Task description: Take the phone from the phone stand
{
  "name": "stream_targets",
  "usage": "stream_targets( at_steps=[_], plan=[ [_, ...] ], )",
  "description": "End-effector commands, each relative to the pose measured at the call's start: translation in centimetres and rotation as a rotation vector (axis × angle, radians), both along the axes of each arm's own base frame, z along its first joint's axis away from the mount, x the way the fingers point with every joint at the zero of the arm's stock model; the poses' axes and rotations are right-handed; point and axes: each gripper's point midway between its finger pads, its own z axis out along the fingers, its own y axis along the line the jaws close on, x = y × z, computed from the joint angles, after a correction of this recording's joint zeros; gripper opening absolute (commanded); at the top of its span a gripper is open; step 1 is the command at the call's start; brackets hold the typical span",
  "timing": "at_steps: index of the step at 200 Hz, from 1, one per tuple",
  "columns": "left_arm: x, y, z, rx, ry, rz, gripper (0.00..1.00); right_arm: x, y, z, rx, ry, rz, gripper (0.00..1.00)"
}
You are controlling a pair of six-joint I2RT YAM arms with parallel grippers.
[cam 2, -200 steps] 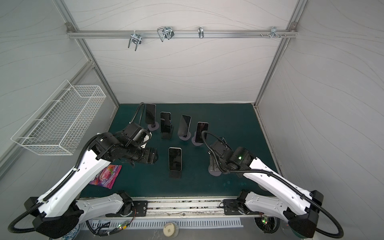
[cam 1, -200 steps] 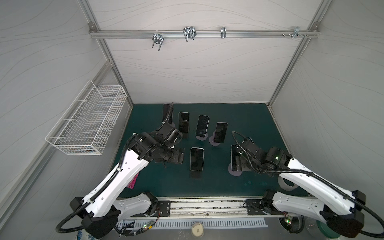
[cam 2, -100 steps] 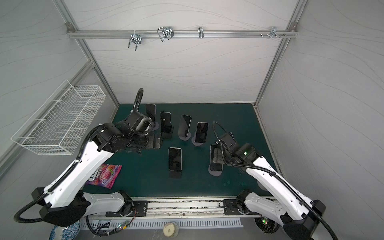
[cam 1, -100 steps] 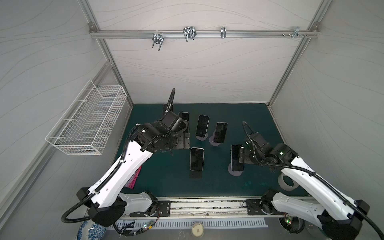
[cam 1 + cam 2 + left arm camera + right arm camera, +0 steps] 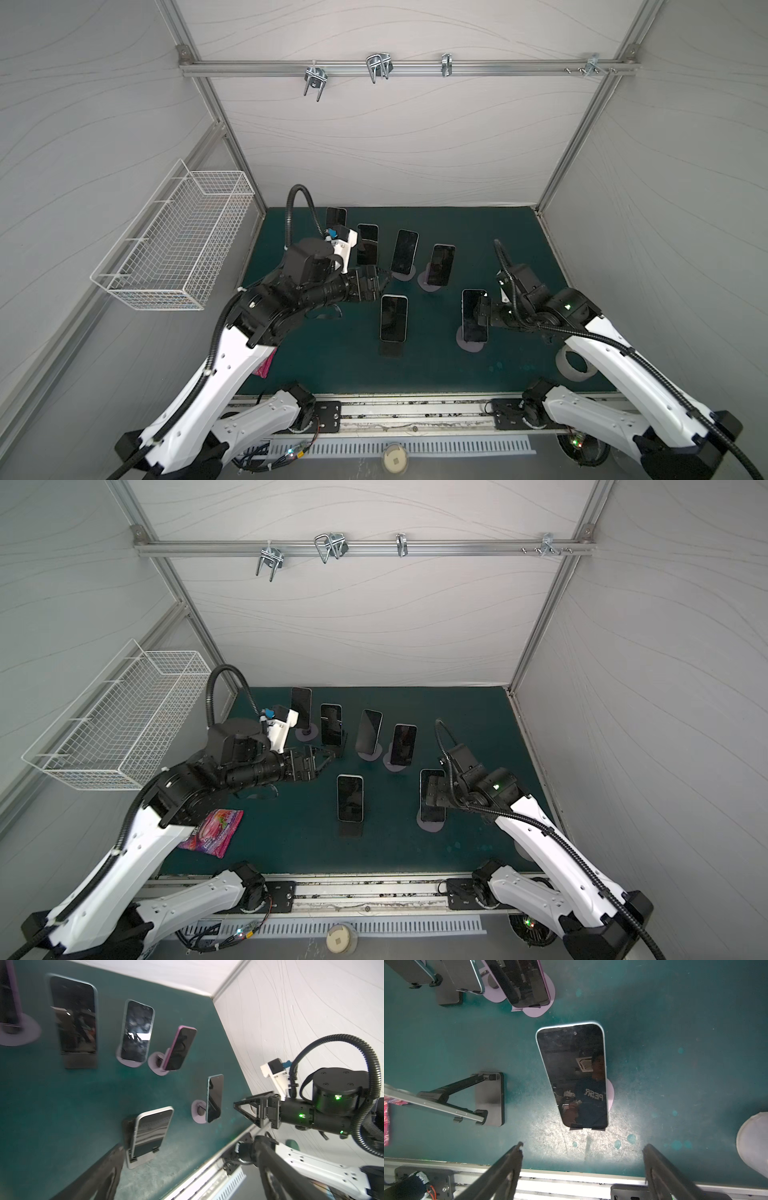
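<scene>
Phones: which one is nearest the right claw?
The front-right phone, blue-edged on a lilac round base, straight ahead of the open right claw. The other front phone sits on a black stand; the rest are farther back.

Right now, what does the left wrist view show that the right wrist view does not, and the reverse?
Only the left wrist view: the black wrist of the right arm with green lights, and the white enclosure wall. Only the right wrist view: the pink snack packet. Both: the open right gripper, the dark-screened phone with a light blue edge on its round lilac stand, and the silver-edged phone on a black stand.
</scene>
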Motion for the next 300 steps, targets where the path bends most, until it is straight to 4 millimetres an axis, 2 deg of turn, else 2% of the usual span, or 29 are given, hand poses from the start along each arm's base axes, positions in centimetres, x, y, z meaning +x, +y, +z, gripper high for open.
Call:
stream_targets(
  at_steps=[1, 32, 80, 109, 143, 177, 241, 300],
  plan=[
    [-0.8, -2.3, 0.7, -0.061, 0.053, -0.123, 0.99, 0.0, 0.0, 0.4, 0.019, -0.012, -0.005, 0.91],
    [-0.1, -2.6, -0.3, -0.048, 0.096, -0.105, 0.99, 0.5, -0.3, 0.3, -0.013, -0.034, -0.002, 0.9],
    [1.1, -2.4, -2.2, 0.117, 0.127, -0.105, 0.93, 1.1, 0.0, 0.6, -0.016, -0.064, 0.022, 0.89],
    [1.7, -3.8, -1.7, 0.206, 0.073, -0.162, 0.92, 1.1, -0.2, 0.7, -0.027, -0.079, 0.035, 0.89],
    [2.4, -5.1, -2.0, 0.26, 0.082, -0.188, 0.9, 1.0, -0.6, 0.5, -0.05, -0.091, 0.046, 0.89],
    [2.1, -6.1, -2.4, 0.286, 0.087, -0.211, 0.89, 0.9, -1.0, 0.1, -0.068, -0.092, 0.051, 0.88],
    [0.9, -7.8, -3.1, 0.343, 0.104, -0.273, 0.88, 1.2, -1.1, 0.7, -0.059, -0.13, 0.039, 0.88],
    [1.1, -8.4, -3.9, 0.363, 0.102, -0.282, 0.88, 1.7, -0.6, 0.6, -0.039, -0.139, 0.029, 0.87]
  ],
)
